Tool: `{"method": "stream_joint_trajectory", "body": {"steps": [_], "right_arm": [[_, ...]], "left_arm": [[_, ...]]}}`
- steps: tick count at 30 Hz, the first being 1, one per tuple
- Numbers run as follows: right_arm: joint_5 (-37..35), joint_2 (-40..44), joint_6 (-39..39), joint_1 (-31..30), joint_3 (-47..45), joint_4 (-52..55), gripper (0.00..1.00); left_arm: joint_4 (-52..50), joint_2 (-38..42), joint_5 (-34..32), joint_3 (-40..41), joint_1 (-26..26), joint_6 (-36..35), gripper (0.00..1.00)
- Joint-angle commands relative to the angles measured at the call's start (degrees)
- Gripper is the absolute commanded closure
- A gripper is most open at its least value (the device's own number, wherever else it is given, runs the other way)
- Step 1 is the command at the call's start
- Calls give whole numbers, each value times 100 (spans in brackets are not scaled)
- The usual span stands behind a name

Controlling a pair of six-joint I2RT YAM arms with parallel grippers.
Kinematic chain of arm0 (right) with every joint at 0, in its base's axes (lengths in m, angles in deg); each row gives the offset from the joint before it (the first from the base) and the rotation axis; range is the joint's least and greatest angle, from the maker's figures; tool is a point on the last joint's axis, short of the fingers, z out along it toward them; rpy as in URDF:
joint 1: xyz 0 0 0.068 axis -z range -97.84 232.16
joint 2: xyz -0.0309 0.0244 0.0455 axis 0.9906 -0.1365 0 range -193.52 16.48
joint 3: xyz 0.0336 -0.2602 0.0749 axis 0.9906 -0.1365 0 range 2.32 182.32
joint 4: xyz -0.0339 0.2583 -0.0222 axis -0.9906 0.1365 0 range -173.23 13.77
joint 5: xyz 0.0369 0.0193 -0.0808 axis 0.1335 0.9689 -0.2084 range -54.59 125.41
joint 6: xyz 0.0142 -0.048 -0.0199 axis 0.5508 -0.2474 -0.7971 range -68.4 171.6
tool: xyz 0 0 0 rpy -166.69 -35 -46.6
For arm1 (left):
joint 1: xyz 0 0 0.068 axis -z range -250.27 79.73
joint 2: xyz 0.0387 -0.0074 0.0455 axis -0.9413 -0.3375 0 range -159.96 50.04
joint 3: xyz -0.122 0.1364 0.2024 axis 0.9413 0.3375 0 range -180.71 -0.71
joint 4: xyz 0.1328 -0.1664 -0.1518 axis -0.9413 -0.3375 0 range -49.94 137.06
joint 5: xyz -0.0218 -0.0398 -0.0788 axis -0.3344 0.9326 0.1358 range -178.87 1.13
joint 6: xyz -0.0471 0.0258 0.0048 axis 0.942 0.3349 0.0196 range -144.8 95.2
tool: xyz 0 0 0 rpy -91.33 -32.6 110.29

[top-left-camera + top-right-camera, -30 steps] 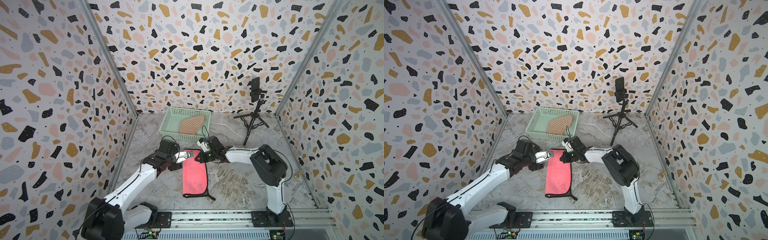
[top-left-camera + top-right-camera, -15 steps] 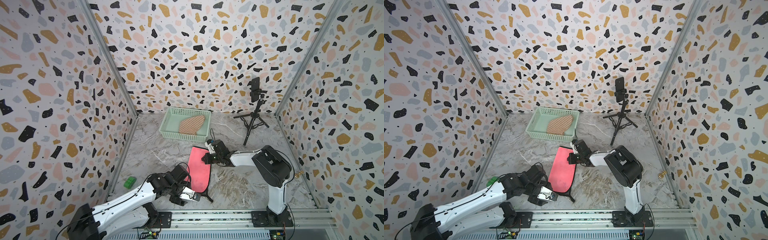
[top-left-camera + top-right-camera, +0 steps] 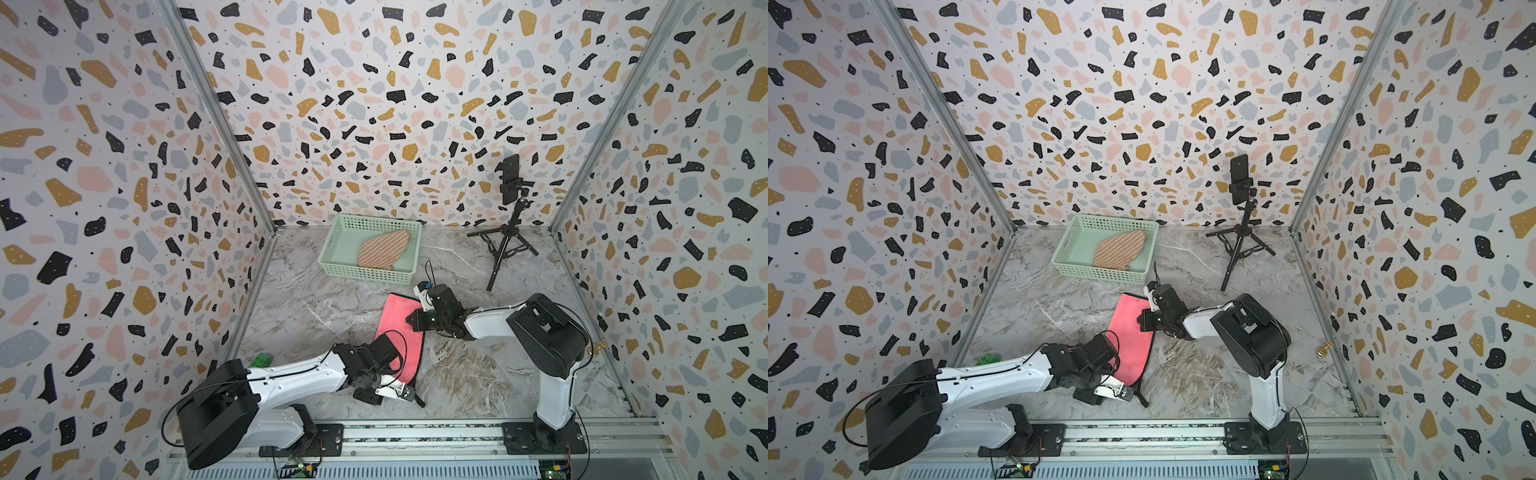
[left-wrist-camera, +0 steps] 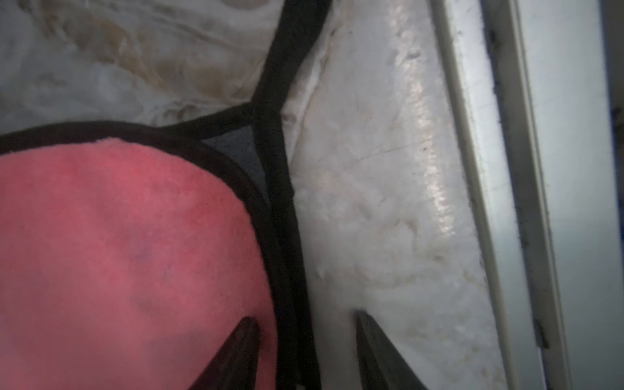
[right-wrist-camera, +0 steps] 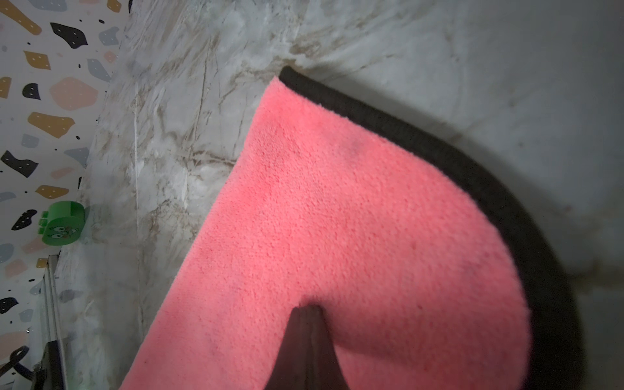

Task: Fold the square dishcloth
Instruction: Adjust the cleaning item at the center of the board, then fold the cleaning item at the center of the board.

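A pink dishcloth [image 3: 395, 328] with black edging lies folded into a long strip on the marble-patterned tabletop [image 3: 478, 374], between 2 robot arms, in both top views. The only marking on show is a cartoon face with 2 eyes printed on a green block [image 5: 62, 223] against the side wall.

The left gripper [image 4: 304, 317] sits low at the cloth's near end. Its jaws stand apart, straddling the black hem: 1 finger [image 4: 236, 344] over the pink pile, the other on bare marble just beside the edge. Nothing is clamped between them. A black hanging loop [image 4: 287, 50] trails from that corner.

The right gripper [image 5: 305, 309] is closed at the strip's far end, along its right-hand edge. Its tips meet in a small pucker of pink fabric, pinching the dishcloth.

Behind the cloth, a pale green basket [image 3: 365, 272] holds a striped cloth [image 3: 384, 249]. A phone on a tripod [image 3: 510, 178] stands near the back wall.
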Motion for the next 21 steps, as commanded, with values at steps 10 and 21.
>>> {"method": "stream_joint_trajectory", "body": {"steps": [10,21], "right_arm": [[216,576,-326,-13,-253,364,100],[338,960,-751,-772,254,1245,100]], "left_arm": [[-89,-213,-727,74,60,-75,100],[-2308,1989,-10,-394,79,-64,100]]}}
